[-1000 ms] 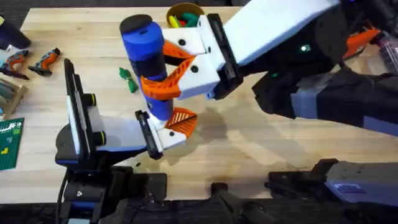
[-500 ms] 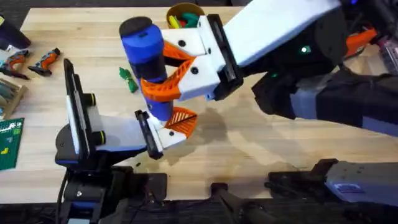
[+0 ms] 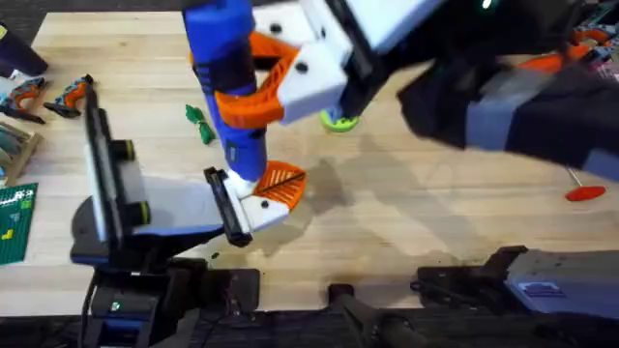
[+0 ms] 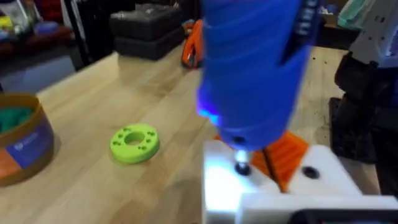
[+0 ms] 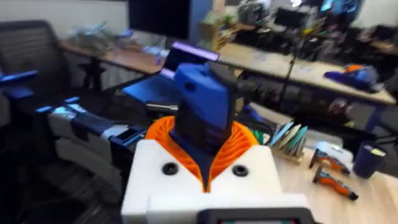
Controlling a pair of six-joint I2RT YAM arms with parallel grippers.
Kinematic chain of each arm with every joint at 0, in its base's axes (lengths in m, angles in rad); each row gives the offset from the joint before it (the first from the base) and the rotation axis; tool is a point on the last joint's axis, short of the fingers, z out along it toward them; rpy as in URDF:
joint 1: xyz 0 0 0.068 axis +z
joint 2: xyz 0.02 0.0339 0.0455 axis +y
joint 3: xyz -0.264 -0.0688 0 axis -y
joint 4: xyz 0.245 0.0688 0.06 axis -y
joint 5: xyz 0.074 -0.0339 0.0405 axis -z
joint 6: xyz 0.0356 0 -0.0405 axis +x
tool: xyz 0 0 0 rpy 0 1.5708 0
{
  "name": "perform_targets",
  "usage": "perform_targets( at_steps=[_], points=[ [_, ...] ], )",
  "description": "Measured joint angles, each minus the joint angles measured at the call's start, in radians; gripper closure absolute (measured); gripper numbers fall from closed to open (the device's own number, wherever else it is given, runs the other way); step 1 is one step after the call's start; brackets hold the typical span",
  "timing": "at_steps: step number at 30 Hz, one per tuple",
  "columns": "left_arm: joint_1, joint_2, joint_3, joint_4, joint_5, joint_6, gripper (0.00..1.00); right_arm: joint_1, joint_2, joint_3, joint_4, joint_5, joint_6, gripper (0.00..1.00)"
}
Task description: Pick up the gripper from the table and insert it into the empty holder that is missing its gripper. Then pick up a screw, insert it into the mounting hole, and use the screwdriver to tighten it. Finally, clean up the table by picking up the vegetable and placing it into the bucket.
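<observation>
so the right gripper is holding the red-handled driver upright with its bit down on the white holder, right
Not quite. The right gripper holds the blue screwdriver, not the red-handled driver, which lies on the table off to the right. The overhead view shows this. The rest stands: the tool is upright with its bit down on the white holder, as the left wrist view shows.

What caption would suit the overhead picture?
Right hand holds the blue screwdriver upright, its tip at the white holder.

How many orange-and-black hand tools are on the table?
2: one hand tool at the table's far left edge, the other hand tool just right of it. The raised arm may hide more.
</observation>
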Motion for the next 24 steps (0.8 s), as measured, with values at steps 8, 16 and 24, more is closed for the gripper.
perform_targets(
  at_steps=[8, 16, 24],
  points=[
    [0.0, 0.009, -0.034, -0.022, 0.02, 0.035, 0.996, -0.092, -0.063, 0.324, -0.238, 0.144, 0.045, 0.064],
    [-0.001, 0.007, -0.034, -0.022, 0.02, 0.045, 0.996, -0.087, -0.093, 0.34, -0.256, 0.215, 0.048, 0.038],
    [-0.001, 0.006, -0.034, -0.022, 0.021, 0.051, 0.996, -0.087, -0.075, 0.34, -0.328, 0.229, 0.048, 0.039]
  ],
)
